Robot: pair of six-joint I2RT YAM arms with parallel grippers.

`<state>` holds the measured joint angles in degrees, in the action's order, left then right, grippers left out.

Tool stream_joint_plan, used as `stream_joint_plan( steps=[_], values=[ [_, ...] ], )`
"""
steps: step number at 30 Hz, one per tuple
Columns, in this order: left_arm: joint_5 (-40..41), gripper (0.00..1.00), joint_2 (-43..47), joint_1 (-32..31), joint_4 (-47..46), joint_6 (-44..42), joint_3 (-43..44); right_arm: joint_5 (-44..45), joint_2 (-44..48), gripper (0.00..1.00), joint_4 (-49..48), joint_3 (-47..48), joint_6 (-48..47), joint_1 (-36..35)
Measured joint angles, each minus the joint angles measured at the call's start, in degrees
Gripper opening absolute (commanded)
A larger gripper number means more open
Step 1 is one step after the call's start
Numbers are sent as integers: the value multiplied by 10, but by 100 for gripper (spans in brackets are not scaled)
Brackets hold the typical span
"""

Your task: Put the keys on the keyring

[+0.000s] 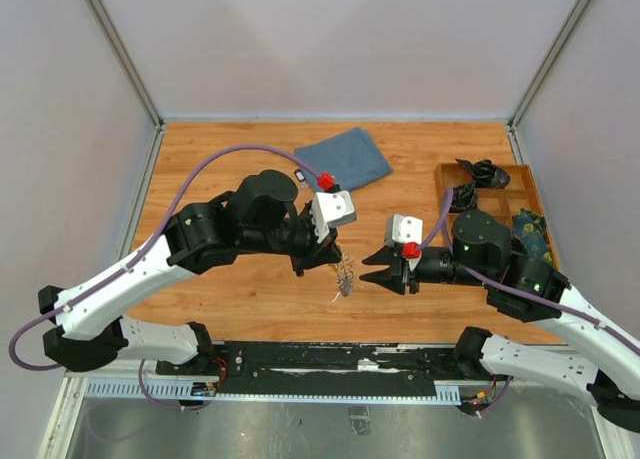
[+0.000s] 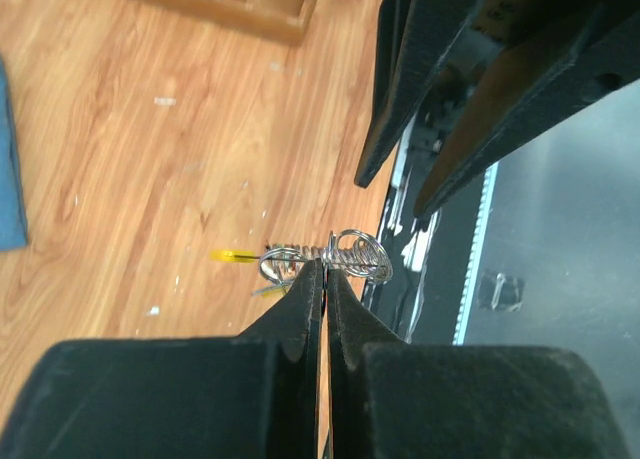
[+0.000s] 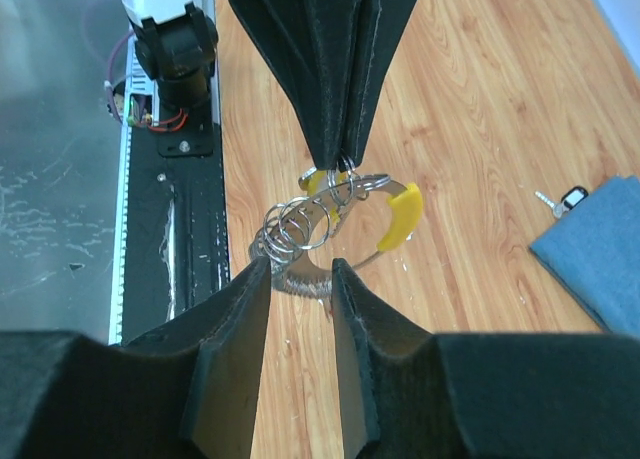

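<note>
Table [image 1: 250, 289]: both arms meet near its middle, toward the near edge. Wooden tray [image 1: 520, 179] sits far right, blue cloth [image 1: 345, 159] at the back.

Left gripper [image 1: 335, 259] is clamped tight on the keyring [image 3: 300, 224] and holds it up off the wood; the coil hangs just below its tips. Right gripper [image 3: 298, 274] is spread, holding nothing, tips level with the ring's lower edge and just short of touching it.

A yellow-headed key [image 3: 400, 214] hangs at the ring. It looks threaded on, but I can't confirm that. One loose key [image 3: 558, 199], dark-headed, lies on the table just beside the cloth, well apart from the ring.

Step in hand, as I read it: handover or re-grip of the ring between the arms, or prying a coil open.

Next move needs the right fingers to close on the ring's free edge without dragging it out of the left pinch. That frees one arm to fetch the loose key. Thin wire and a small contact patch, so slip risk is high.
</note>
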<state>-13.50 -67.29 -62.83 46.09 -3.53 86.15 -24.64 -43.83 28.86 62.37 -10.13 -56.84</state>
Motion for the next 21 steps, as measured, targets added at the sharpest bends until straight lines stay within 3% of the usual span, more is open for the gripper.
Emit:
stream_joint_plan(
  steps=[7, 18, 21],
  values=[
    [12, 1, -45, 0, 84, -24, 23, 6, -10, 32, -31, -37, -3, 0],
    [-4, 0, -48, -2, 103, -38, 32, -13, -35, 30, -136, -76, 24, 0],
    [-7, 0, -48, -4, 104, -39, 32, -18, -42, 25, -147, -76, 26, 0]
  ],
)
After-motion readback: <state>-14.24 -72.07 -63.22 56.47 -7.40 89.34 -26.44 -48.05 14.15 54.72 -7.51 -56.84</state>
